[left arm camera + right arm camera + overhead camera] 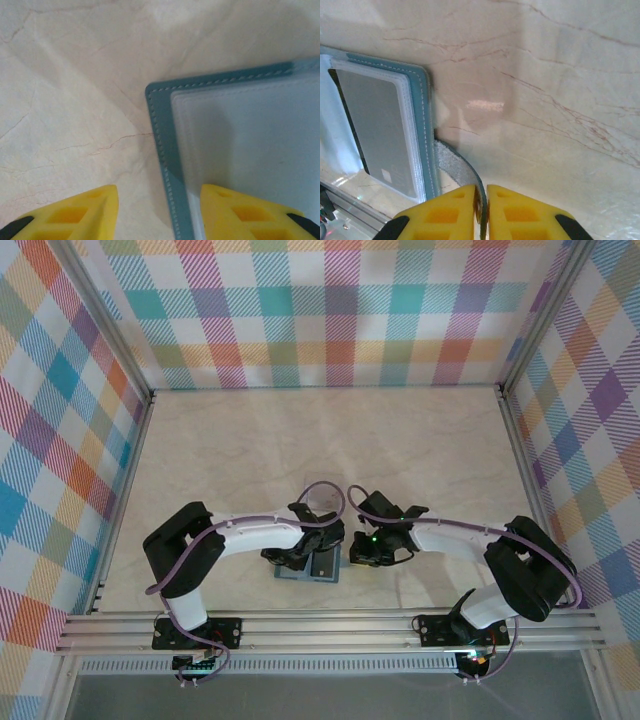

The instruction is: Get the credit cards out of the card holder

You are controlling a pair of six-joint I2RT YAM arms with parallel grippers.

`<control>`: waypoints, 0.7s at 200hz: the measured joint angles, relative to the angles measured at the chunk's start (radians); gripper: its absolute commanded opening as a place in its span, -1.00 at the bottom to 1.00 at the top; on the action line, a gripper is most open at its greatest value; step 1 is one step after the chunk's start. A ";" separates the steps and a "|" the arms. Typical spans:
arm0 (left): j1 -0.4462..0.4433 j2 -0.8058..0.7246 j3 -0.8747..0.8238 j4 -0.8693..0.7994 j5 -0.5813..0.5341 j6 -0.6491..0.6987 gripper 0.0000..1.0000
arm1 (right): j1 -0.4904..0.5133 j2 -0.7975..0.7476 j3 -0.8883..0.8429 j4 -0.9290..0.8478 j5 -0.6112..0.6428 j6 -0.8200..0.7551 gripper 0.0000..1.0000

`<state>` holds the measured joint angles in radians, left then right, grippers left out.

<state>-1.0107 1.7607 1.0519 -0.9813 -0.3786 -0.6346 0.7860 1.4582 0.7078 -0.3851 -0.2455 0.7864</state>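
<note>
Now, right fingers tight on clasp tab of card holder.

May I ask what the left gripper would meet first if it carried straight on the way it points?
Likely the card holder's stitched edge, lying between the left gripper's open fingers, though depth is unclear.

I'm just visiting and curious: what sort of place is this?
Probably a robot test cell: a left arm and right arm bolted to an aluminium rail at a marble-look table, boxed in by plaid panels.
</note>
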 measured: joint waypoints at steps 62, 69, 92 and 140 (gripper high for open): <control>0.022 -0.045 -0.051 0.038 0.029 0.026 -0.05 | 0.000 0.079 0.150 -0.105 0.062 -0.114 -0.54; 0.023 -0.050 -0.053 0.039 0.031 0.027 -0.05 | 0.000 0.082 0.164 -0.116 0.068 -0.122 -0.49; 0.025 -0.085 -0.053 0.038 0.049 0.027 -0.05 | 0.000 0.081 0.198 -0.153 0.080 -0.138 -0.35; 0.034 -0.193 0.022 0.053 0.134 0.033 -0.14 | 0.000 -0.018 0.202 -0.194 0.074 -0.105 -0.27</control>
<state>-0.9768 1.5677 1.0737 -0.9279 -0.2443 -0.6014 0.7860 1.4403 0.9096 -0.5793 -0.1711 0.6811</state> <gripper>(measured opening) 0.453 0.365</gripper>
